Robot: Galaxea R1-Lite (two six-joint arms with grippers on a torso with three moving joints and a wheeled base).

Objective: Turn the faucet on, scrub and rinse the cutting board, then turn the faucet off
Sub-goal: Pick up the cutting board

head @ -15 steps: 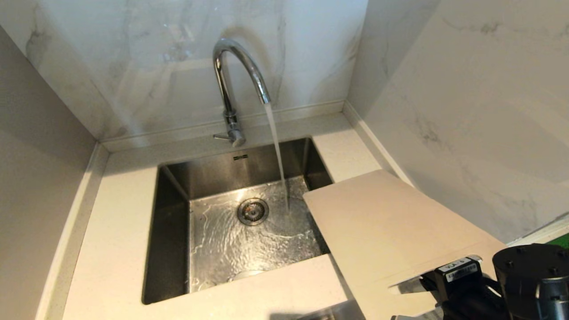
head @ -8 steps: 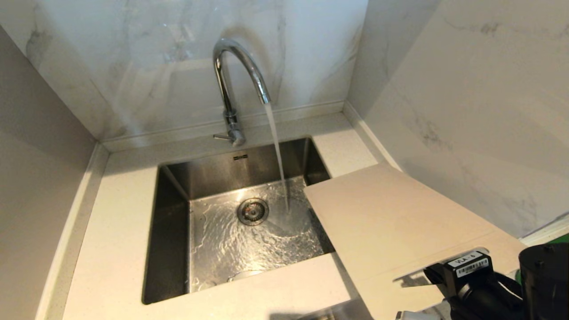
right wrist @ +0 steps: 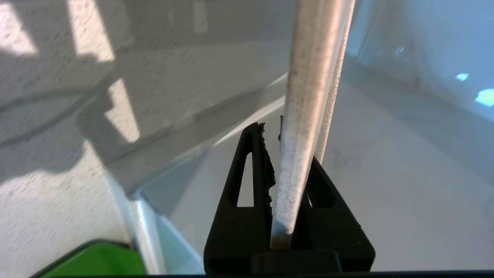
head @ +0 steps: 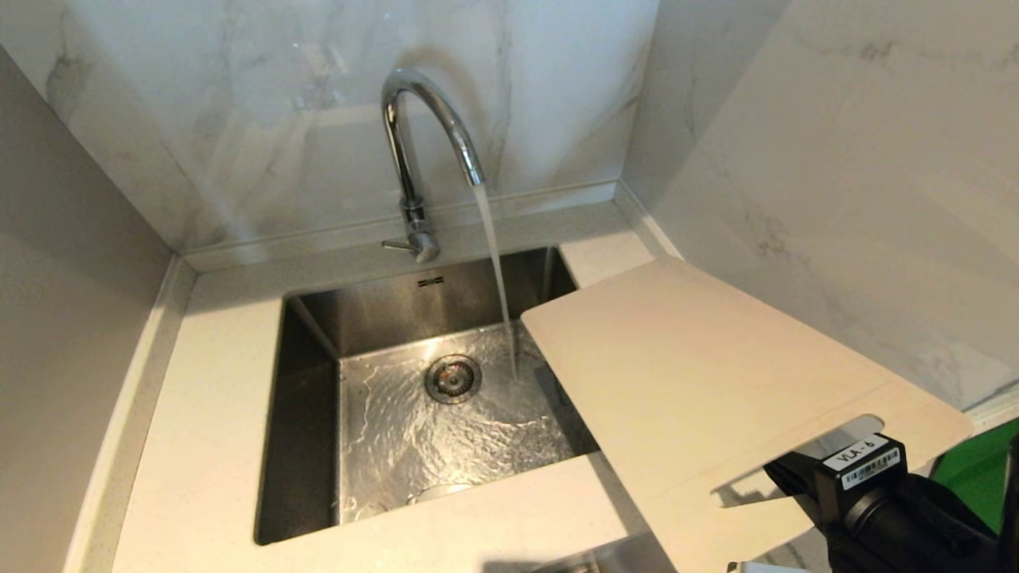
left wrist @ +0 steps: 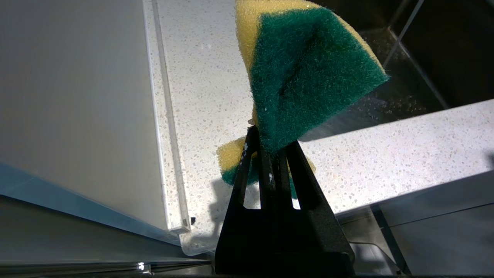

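Water running from tall chrome gooseneck faucet (head: 426,135) into stainless steel sink (head: 306,414), stream landing just right of round drain (head: 452,378). Thin side lever at faucet base pointing left.

At right, thin pale beige rectangular cutting board (head: 700,382) lifted clear of speckled white desk (head: 207,414), tilted, its far corner hanging over sink's right edge and just beside the stream, not yet under it. Right hand (head: 804,485) clamped on board's near end beside slanted handle cutout. Bright green flat object (head: 975,465) showing at far right behind board.

Step in hand, by all appearances: faucet on, board being carried to the water for wetting; scrubbing and shut-off not yet done. Next move calling for board swung further left and lowered so the stream strikes its face, grip kept firm against a wet, slippery, long piece levering from one end.

Left wrist view alone revealing left hand (left wrist: 272,144), absent from head view, fingers pinched shut on folded green-and-yellow sponge (left wrist: 308,73) above desk at sink's rim. Right wrist view alone showing board edge-on (right wrist: 305,127), wedged between nearly closed fingers (right wrist: 254,162); head view alone giving faucet, stream and board's place over sink.
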